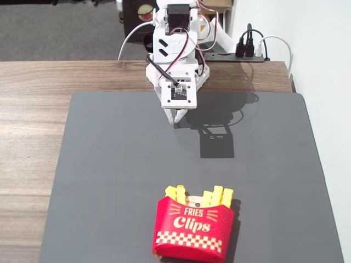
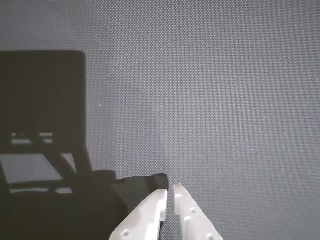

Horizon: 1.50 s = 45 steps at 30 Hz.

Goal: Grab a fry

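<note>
hanging low over the far end of a dark grey textured mat (image 1: 137, 175), the white two-finger pincer (image 1: 176, 116) of a small white plastic robot arm (image 1: 175, 49) points down at bare mat, its tips drawn nearly together with nothing between them. from the left in the fixed view, a brown wood-grain table (image 1: 30, 137) carries the mat, which covers most of the surface. the arm stands at the far middle of the table, red and black wires looping across its body, a small black camera module on its wrist. just to the right of the pincer, the arm's dark shadow (image 1: 216, 131) falls across the mat. farther right, behind the table's back edge, a black power strip (image 1: 241, 55) with black and white plugs lies against a white wall (image 1: 323, 82).

near the front edge of the mat, a little right of centre and well apart from the pincer, a red carton printed "fries clips" (image 1: 193, 229) lies with its open top facing the arm. long thin bright-yellow plastic fries (image 1: 219, 196) with notched edges poke out of that top in a row, their ends showing above the red rim; none is touched.

in the wrist view, the shadow of the arm (image 2: 45, 125) fills the left side of the grey mat (image 2: 225, 90), and the two white fingertips (image 2: 152, 210) enter from the bottom edge, a narrow slit between them, the pincer (image 2: 170, 197) empty.
</note>
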### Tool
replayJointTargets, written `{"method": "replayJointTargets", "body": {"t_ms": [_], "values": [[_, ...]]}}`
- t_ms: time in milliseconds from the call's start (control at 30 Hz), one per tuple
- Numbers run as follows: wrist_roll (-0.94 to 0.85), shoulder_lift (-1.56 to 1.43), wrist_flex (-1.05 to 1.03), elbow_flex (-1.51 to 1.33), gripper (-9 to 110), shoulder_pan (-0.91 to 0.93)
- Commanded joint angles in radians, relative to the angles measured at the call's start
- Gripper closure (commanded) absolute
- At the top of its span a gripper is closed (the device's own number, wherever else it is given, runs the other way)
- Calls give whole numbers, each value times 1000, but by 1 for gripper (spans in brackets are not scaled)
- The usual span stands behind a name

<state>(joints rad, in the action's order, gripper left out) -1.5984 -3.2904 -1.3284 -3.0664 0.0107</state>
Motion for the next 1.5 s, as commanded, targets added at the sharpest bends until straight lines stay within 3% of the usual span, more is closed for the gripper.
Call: {"method": "replayJointTargets", "body": {"t_ms": [0, 833, 1233, 1467], "values": [[-6, -3, -21, 3, 101, -51], [23, 123, 18, 66, 101, -92], [250, 577, 66, 417, 100, -229], [324, 870, 186, 580, 87, -229]]}}
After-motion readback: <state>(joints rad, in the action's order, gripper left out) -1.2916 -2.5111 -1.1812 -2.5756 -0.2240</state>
